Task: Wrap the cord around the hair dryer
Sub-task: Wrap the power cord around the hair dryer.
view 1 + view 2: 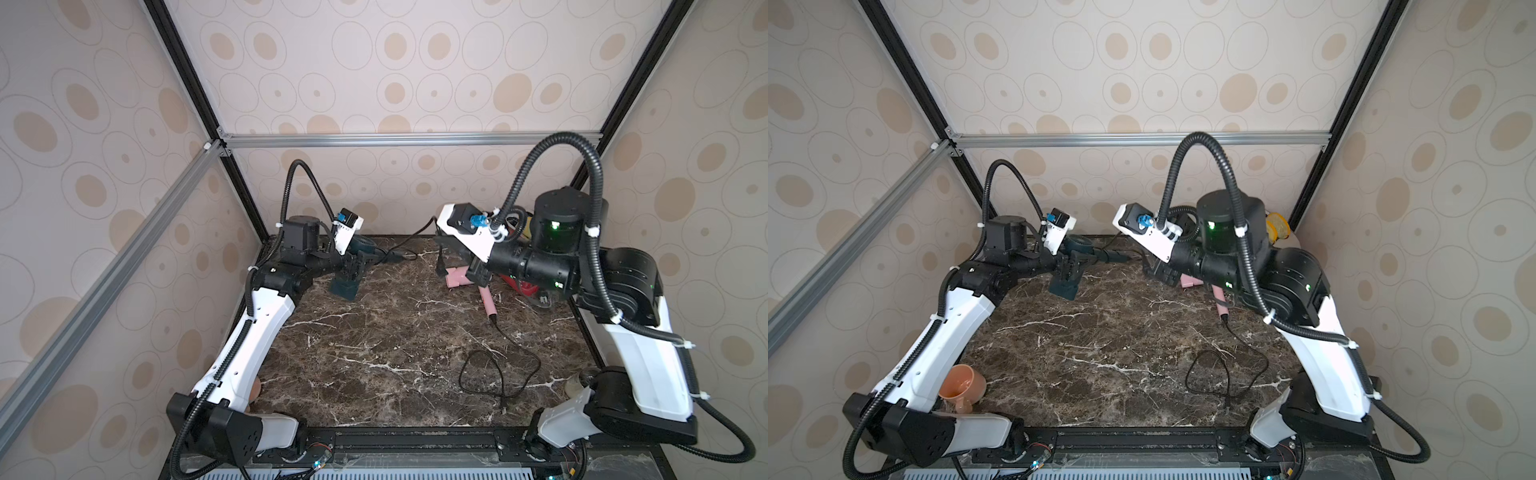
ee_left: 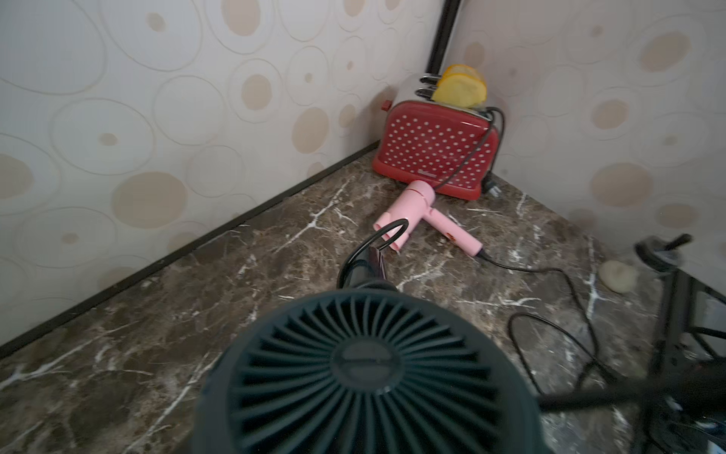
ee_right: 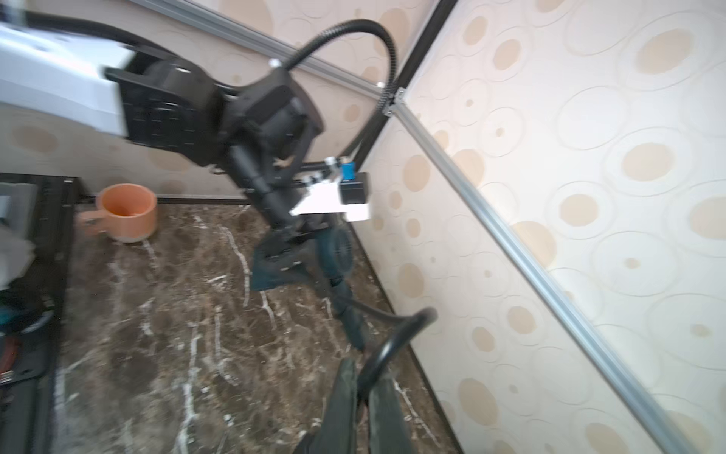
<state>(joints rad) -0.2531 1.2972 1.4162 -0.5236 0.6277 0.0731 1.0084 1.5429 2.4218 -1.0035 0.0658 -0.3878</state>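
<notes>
My left gripper (image 1: 353, 272) (image 1: 1069, 270) is shut on a dark teal hair dryer (image 1: 343, 289) (image 1: 1064, 289) at the back left of the marble table, nozzle tilted down. In the left wrist view the dryer's rear grille (image 2: 365, 369) hides the fingers. The dryer's handle (image 3: 353, 326) points towards the right arm. Its black cord (image 1: 415, 239) (image 3: 416, 318) runs from the handle in a loop. My right gripper (image 1: 439, 240) (image 3: 365, 393) is shut on the cord. A black plug (image 1: 439, 268) hangs under that gripper.
A pink hair dryer (image 1: 487, 301) (image 2: 416, 208) lies by a red dotted toaster (image 2: 432, 149) at the back right, its thin cord (image 1: 498, 374) looping towards the front. An orange cup (image 1: 963, 384) stands at the front left. Patterned walls enclose the table.
</notes>
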